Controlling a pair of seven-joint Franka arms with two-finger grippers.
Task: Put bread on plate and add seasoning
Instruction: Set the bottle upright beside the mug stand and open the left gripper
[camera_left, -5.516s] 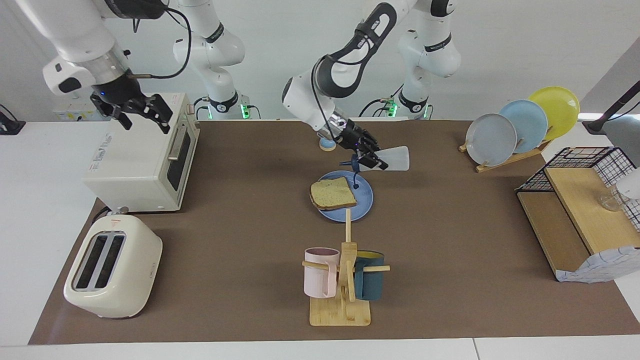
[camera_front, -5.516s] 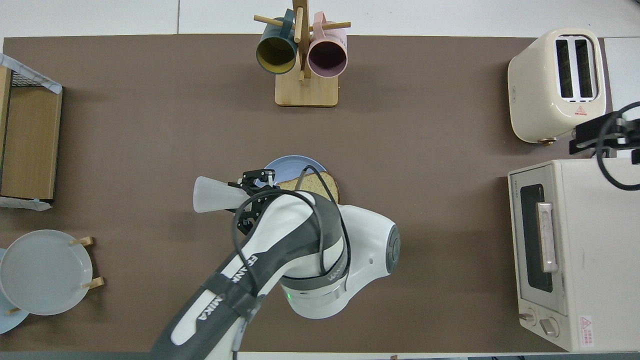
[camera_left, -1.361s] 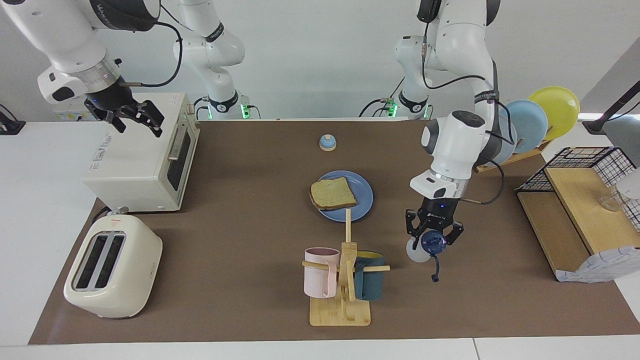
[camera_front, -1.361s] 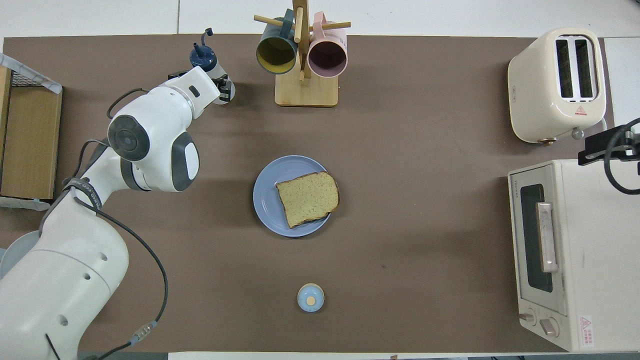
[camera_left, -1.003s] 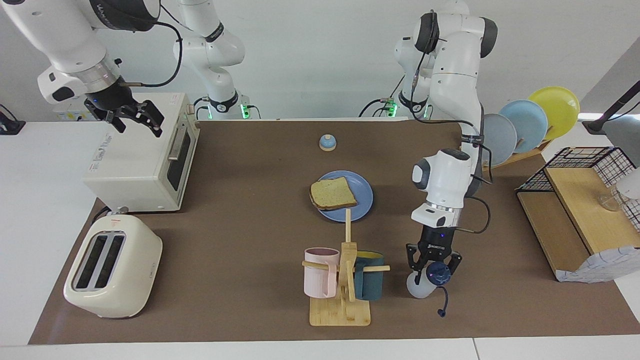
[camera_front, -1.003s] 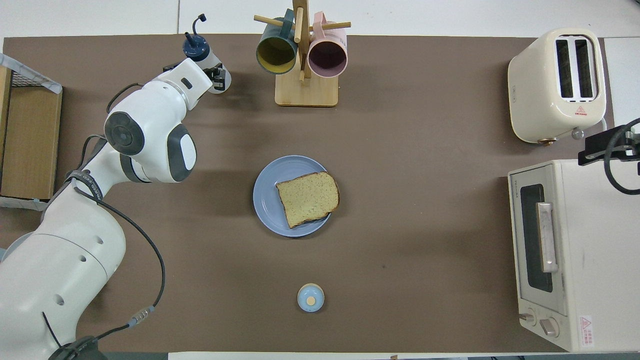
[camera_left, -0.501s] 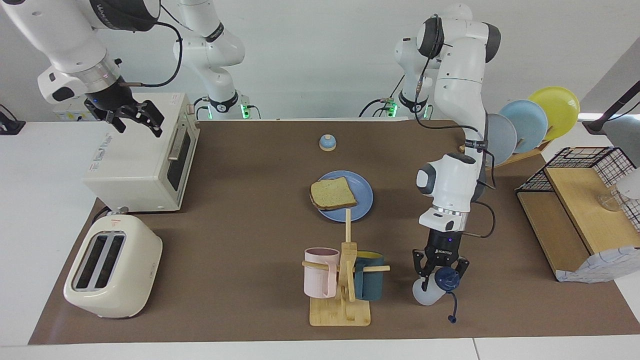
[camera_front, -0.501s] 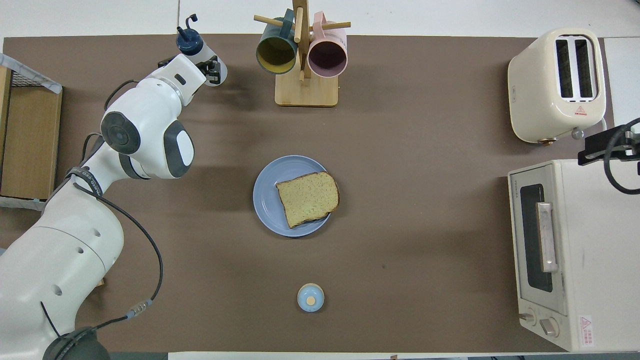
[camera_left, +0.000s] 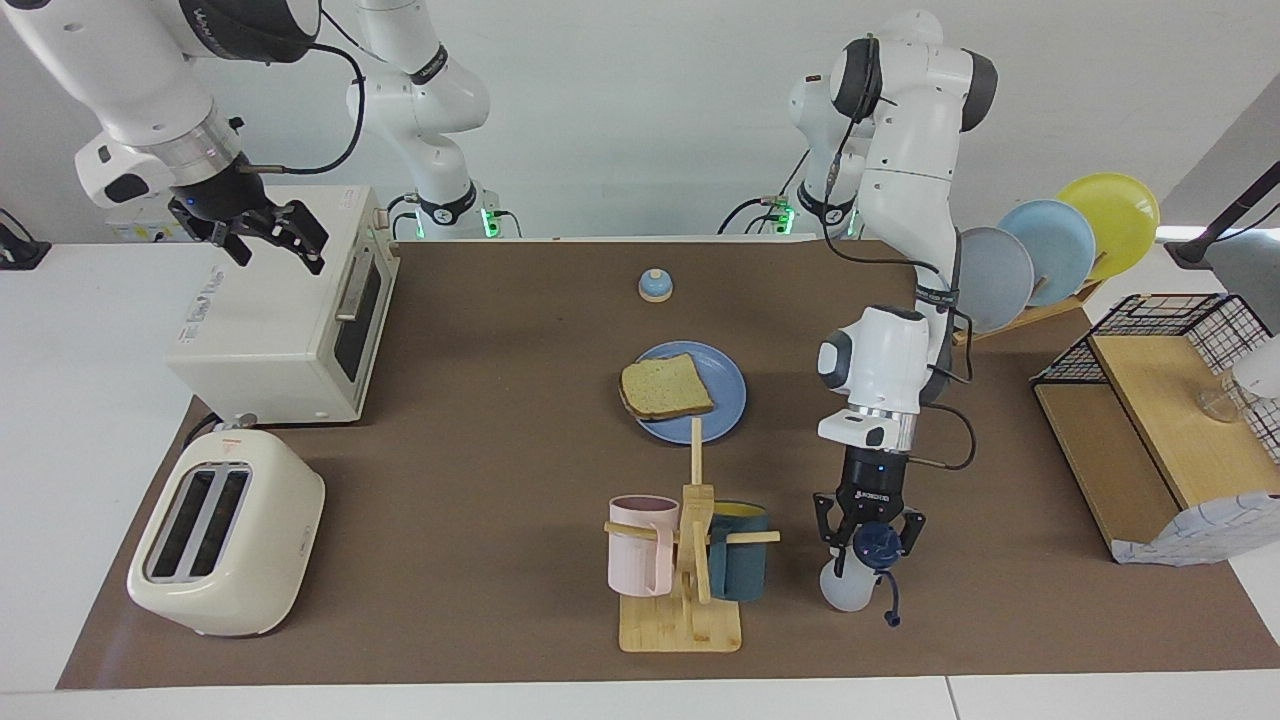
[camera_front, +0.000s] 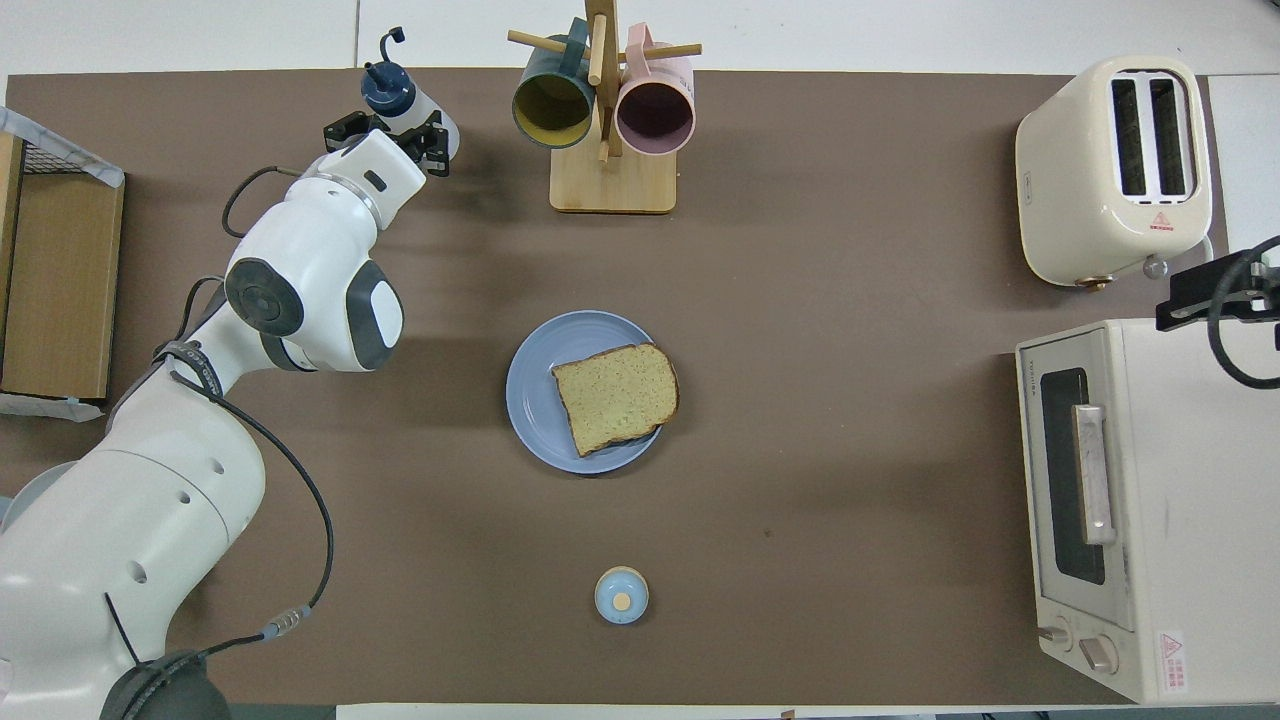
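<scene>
Brown matting was seen covering the counter (camera_left: 480, 470), with white wall above the robots' end. At the counter's end farthest from the robots, toward the left arm's side, the left end effector (camera_left: 866, 535) was seen pointing down at a strong slant, clamped on the seasoning (camera_left: 850, 580) just below its dark blue cap, the tether strap dangling beside it; the bottle was held upright with its base at or just above the matting, though contact could not be made out. Just beside that end effector, toward the right arm's end, a wooden mug tree (camera_left: 690, 560) was seen with a pink mug (camera_left: 640, 545) and a dark teal mug (camera_left: 740, 565) hung on it. Nearer to the robots than the left end effector, and toward the middle of the counter, the plate (camera_left: 725, 385) was seen with the bread (camera_left: 664, 387) lying flat on it, overhanging the rim slightly toward the right arm's end. A small blue-domed bell (camera_left: 655, 286) was seen nearer to the robots again. The right end effector (camera_left: 270, 235) was held waiting with its fingers spread wide and nothing between them, over the top of a white toaster oven (camera_left: 285, 310); a cream toaster (camera_left: 225, 535) was seen farther from the robots than that oven. Well apart from the left end effector, toward the left arm's end, a rack of grey, sky-blue and yellow plates (camera_left: 1050, 245) and a wire-and-wood shelf (camera_left: 1160, 420) were noted.
</scene>
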